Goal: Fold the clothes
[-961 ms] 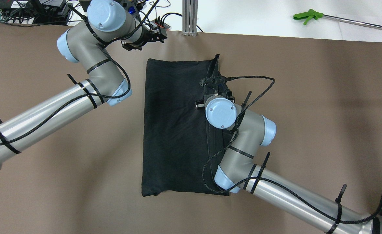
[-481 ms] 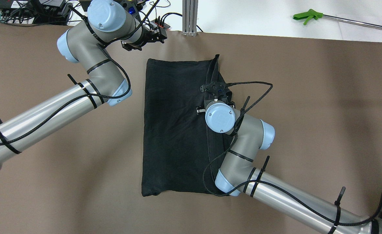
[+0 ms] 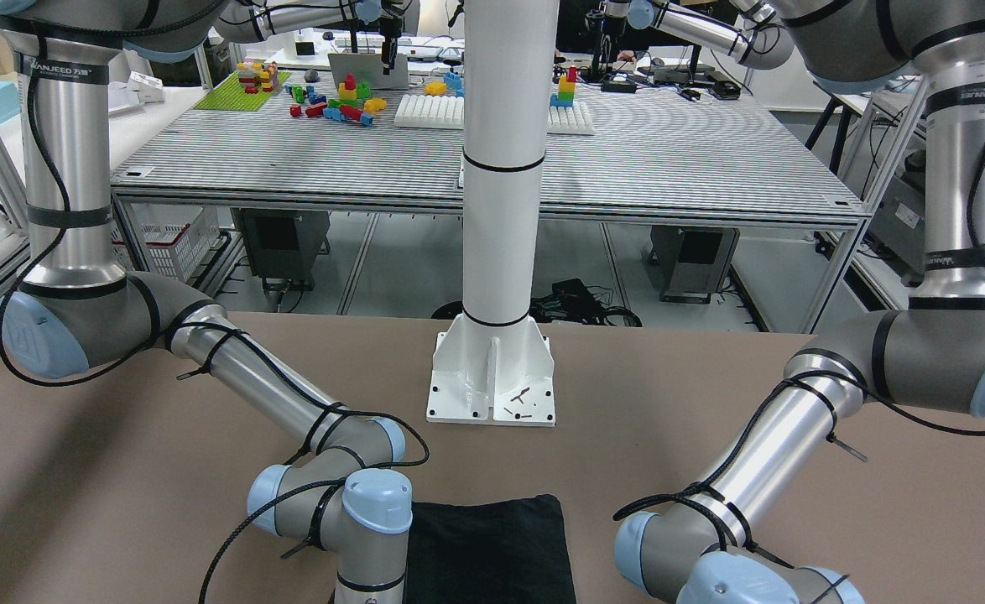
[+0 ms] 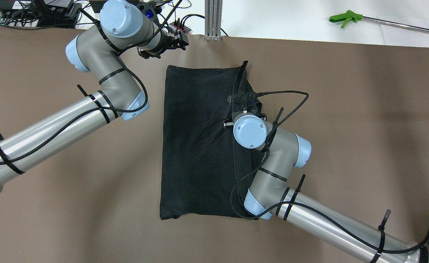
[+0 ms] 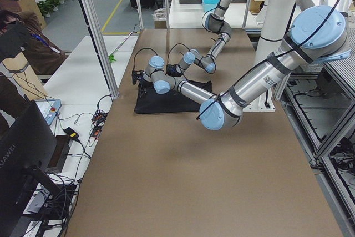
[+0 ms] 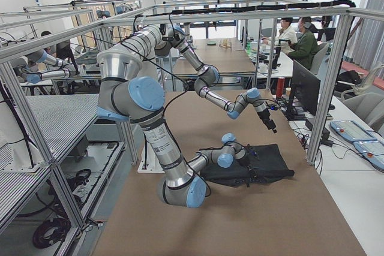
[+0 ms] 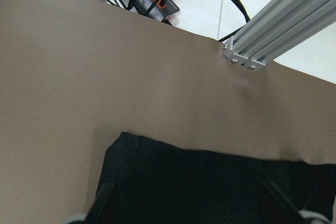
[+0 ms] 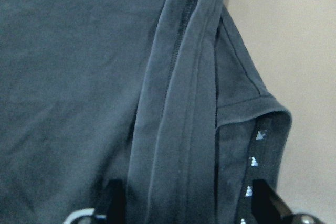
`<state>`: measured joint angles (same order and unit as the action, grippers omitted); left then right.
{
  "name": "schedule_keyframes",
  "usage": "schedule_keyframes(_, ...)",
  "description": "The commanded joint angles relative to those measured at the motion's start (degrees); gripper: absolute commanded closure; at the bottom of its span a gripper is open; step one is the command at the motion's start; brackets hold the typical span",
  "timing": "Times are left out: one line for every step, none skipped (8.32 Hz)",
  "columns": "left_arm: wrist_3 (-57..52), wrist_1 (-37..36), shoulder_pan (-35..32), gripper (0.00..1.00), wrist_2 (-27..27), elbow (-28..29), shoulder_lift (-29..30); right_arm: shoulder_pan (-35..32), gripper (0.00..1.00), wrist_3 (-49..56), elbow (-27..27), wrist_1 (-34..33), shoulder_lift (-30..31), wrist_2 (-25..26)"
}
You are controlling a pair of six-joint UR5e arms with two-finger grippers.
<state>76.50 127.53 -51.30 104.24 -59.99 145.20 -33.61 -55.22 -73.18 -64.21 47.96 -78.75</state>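
Right gripper point(image 8: 186, 203): fingers spread wide, straddling the stacked hemmed edge of the black clothes point(image 4: 196, 138), not clamped on it. Left gripper point(image 7: 188, 192): also spread (only the fingertips show), hovering over the cloth's far corner on the robot's left. Clothes lie flat mid-table point(image 4: 72, 204) as a rectangle, with layered folds along the right side.

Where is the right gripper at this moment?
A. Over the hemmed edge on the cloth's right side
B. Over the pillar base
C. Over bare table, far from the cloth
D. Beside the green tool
A: the right gripper hangs open over the cloth, and the right wrist view shows the hemmed folds directly below it.
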Motion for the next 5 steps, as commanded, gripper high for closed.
schedule_keyframes(0.4,0.0,0.2,0.05,0.0,-0.1,0.3,-1.4,0.13,1.8,-1.8,0.3,2.5,-0.3)
schedule_keyframes(0.4,0.0,0.4,0.05,-0.2,-0.1,0.3,-2.1,0.13,1.9,-2.4,0.3,3.1,-0.5)
schedule_keyframes(0.4,-0.1,0.7,0.05,-0.4,0.0,0.3,-2.9,0.13,1.9,-2.7,0.1,3.2,-2.1)
schedule_keyframes(0.3,-0.1,0.8,0.05,-0.6,0.0,0.4,-3.6,0.12,3.0,-2.7,0.3,3.6,-3.2)
schedule_keyframes(0.3,-0.1,0.8,0.05,-0.6,0.0,0.4,-3.6,0.12,3.7,-2.8,0.8,4.9,-3.3)
